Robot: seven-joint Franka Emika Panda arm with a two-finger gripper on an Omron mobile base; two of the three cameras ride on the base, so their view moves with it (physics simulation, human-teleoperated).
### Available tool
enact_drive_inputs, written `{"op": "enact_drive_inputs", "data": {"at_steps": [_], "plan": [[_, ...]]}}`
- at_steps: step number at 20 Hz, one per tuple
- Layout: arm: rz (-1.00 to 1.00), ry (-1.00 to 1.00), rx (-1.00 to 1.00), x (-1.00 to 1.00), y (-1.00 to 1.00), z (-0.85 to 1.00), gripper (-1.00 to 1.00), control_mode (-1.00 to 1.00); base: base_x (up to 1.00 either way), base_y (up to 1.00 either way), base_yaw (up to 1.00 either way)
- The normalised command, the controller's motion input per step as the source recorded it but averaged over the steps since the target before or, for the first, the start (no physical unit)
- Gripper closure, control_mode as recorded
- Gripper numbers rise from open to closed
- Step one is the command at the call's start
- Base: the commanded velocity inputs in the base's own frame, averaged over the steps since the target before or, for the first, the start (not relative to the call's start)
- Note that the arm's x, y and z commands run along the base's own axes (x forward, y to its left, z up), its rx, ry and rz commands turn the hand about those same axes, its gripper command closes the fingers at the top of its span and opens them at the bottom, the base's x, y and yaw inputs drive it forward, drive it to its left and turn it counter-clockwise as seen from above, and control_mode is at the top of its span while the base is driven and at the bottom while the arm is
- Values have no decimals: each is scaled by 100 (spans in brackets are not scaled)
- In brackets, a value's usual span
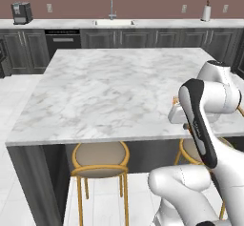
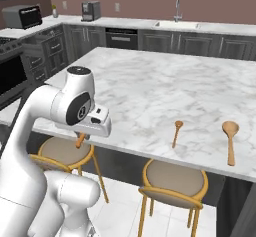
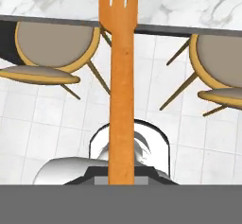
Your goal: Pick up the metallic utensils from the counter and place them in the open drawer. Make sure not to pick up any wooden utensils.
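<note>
your hand (image 2: 80, 140) grips an all-orange wooden fork (image 3: 121, 76), tines toward 12 o'clock in the hand view, over the marble surface's (image 2: 165, 91) near edge above two stools (image 3: 52, 53). at 3 o'clock on the surface lie a small wooden utensil (image 2: 176, 132) and a wooden spoon (image 2: 230, 140).

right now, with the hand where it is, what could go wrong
1. The hand appears closed on the slim all-orange wooden fork, which has no silver part. Carrying it to the drawer would break the no-wooden-utensils rule.
2. The fork hangs past the edge of the white marble counter, over the white tiled floor and the round tan stool with a yellow frame. If it slips, it would probably land down there, not back on the counter.
</note>
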Motion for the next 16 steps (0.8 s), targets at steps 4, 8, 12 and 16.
{"op": "enact_drive_inputs", "data": {"at_steps": [4,8,12,16], "plan": [[0,0,0,0,0,0,100,100,-94,83,25],[0,0,0,0,0,0,100,100,-88,100,23],[0,0,0,0,0,0,100,100,-3,100,1],[0,0,0,0,0,0,100,100,24,100,-11]]}}
